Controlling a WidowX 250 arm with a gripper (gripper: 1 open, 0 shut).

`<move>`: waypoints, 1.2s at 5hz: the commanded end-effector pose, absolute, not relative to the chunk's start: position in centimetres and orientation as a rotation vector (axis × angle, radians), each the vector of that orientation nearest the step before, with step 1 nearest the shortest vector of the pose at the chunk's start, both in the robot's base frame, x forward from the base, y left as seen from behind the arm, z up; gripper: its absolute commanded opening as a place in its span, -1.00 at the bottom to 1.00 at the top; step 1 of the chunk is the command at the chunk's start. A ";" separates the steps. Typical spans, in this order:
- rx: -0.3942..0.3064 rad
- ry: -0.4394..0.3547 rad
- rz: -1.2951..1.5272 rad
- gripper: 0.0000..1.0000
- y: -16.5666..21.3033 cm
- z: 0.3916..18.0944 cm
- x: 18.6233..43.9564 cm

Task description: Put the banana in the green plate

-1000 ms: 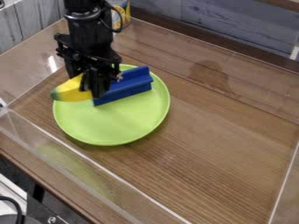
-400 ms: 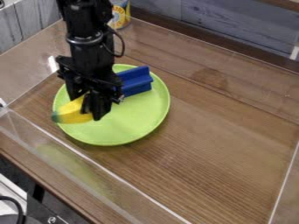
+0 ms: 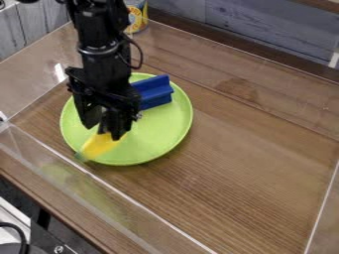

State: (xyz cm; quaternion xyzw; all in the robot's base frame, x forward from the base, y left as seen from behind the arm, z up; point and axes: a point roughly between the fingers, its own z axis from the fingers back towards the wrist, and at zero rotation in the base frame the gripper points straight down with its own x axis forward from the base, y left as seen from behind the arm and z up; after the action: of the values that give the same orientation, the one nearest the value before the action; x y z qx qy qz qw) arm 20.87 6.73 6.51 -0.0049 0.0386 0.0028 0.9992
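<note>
1. The green plate (image 3: 166, 127) lies on the wooden desk (image 3: 252, 169), left of the middle of the view.
2. The black arm comes down from the top edge at about 11 o'clock and points its end effector (image 3: 109, 127) straight down over the left half of the plate.
3. The end effector's two dark fingers (image 3: 121, 123) stand apart, spread wide, with a clear gap between them; nothing is clamped in that gap as far as the view shows.
4. The banana (image 3: 98, 145) lies on the plate at about 8 o'clock of the plate's centre, close to the rim. Its upper end is hidden behind the fingers, so whether they touch it cannot be told.
5. A blue block (image 3: 154, 93) rests in the plate at about 1 o'clock of its centre, just beside the arm on its right, partly covered by it.
6. A clear low wall (image 3: 79, 184) runs along the near edge of the desk, at 7 o'clock of the plate.
7. The right half of the desk shows bare wood grain with a glossy sheen.
</note>
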 end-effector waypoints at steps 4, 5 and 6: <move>0.013 0.042 -0.226 1.00 6.5 7.0 21.6; 0.014 0.040 -0.232 1.00 7.9 7.6 21.0; 0.016 0.037 -0.237 1.00 9.3 8.1 20.5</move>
State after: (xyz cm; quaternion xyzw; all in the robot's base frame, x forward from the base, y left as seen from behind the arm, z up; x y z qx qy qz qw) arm 19.80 8.94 6.97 -0.0064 0.0395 -0.1161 0.9924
